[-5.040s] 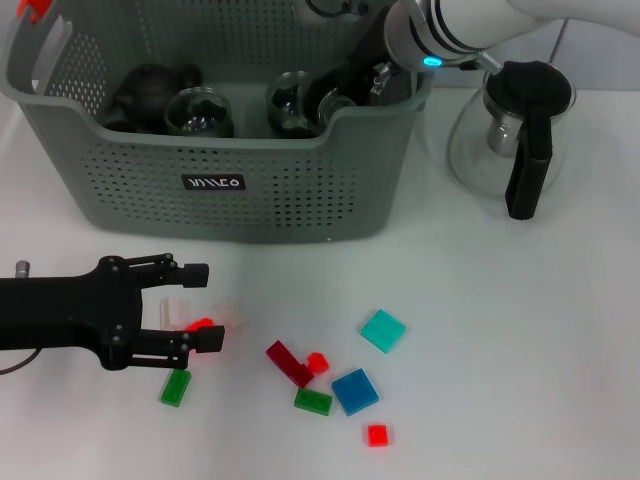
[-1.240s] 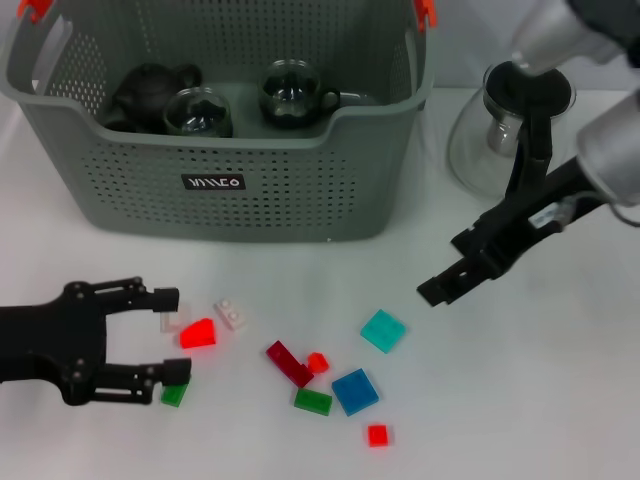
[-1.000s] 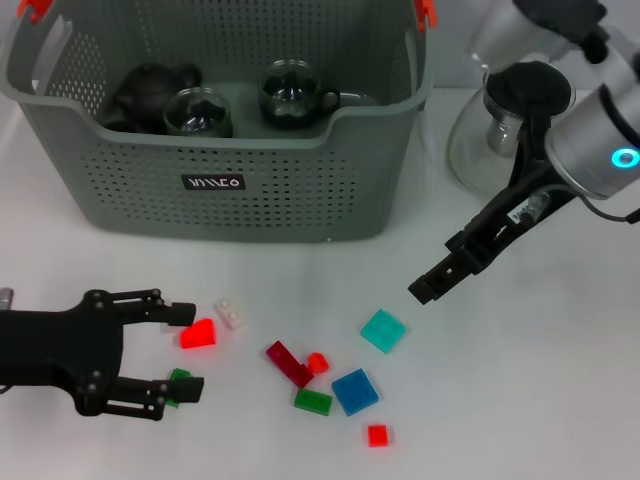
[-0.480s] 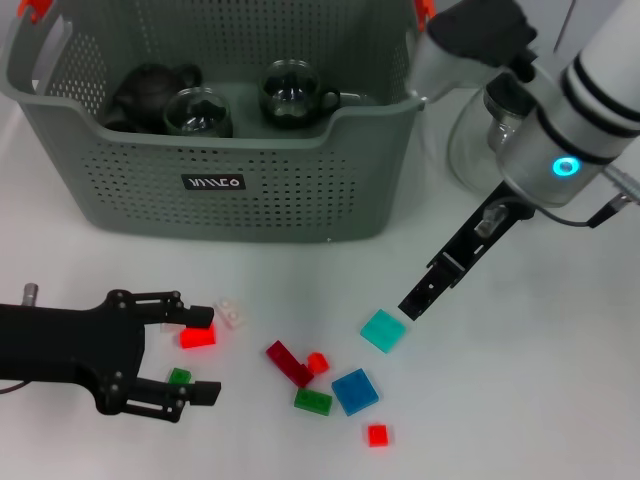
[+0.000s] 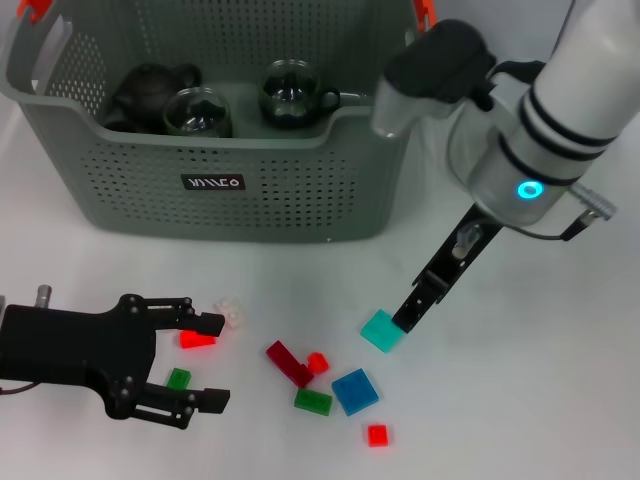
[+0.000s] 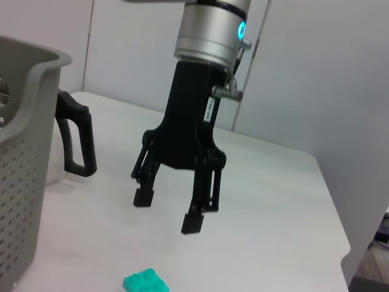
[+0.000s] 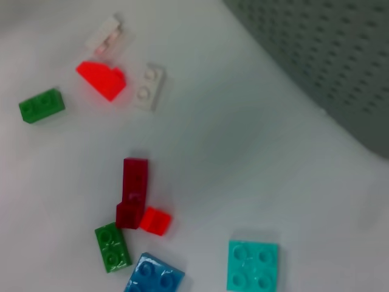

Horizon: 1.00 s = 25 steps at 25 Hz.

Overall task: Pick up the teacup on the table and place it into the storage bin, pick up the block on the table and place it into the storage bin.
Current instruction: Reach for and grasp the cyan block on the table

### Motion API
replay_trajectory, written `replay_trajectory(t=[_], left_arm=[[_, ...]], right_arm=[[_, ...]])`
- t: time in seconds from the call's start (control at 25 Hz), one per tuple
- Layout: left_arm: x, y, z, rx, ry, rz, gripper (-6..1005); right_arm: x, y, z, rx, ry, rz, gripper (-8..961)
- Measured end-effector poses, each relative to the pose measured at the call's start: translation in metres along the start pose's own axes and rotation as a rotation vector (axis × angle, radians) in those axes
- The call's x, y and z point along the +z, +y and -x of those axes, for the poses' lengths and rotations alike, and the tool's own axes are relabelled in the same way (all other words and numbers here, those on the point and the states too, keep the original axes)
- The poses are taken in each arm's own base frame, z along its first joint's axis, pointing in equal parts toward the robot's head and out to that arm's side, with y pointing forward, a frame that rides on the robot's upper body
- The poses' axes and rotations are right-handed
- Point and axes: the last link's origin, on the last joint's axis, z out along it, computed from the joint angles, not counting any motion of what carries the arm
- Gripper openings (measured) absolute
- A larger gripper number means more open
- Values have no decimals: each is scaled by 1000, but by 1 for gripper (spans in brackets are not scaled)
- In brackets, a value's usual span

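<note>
The storage bin (image 5: 215,190), a grey-green perforated basket with orange clips at its handles, stands at the back of the white counter (image 5: 540,400) and holds a dark teapot (image 5: 145,85) at its left end, a glass teacup (image 5: 198,112) beside it and a second glass teacup (image 5: 292,93) nearer the middle. A small black label (image 5: 214,183) on the bin's front carries pale lettering that cannot be read. To the bin's right a glass pitcher with a black handle (image 6: 76,140) is mostly hidden behind the right arm in the head view. The blocks all lie on the counter in front of the bin: a teal square block (image 5: 380,331), a blue square block (image 5: 354,391), a dark red bar (image 5: 288,363) with a small red block (image 5: 317,362) touching it, a green block (image 5: 312,401), another small red block (image 5: 377,435), a bright red block (image 5: 196,338), a white block (image 5: 233,316) and a small green block (image 5: 178,378). The right tool (image 6: 169,211) hangs with its fingers spread wide and nothing between them, its tips just above the teal square block's far edge; half a second ago it was higher and farther back, and five seconds ago it was reaching into the bin. The left tool (image 5: 210,362) hovers above the counter's left, fingers wide, with the bright red block and small green block lying between them, neither gripped; it has slid rightward since the earlier frames.
</note>
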Motion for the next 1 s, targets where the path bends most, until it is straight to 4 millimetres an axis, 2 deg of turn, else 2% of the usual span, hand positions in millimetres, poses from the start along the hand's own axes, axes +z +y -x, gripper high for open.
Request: replay_trajectory(t=[0.28,0.6,1.0], left_arm=[[4,0,0,-4,7,9,859],[3,0,0,-6,11,3,859],[3,1,2,-9,14,-6,860]], right_arm=[[14,13,7,-57,27,-56,911],[32,25,16,-109,-20,-85,912],[39,28,17,-107,-51,-80,912]])
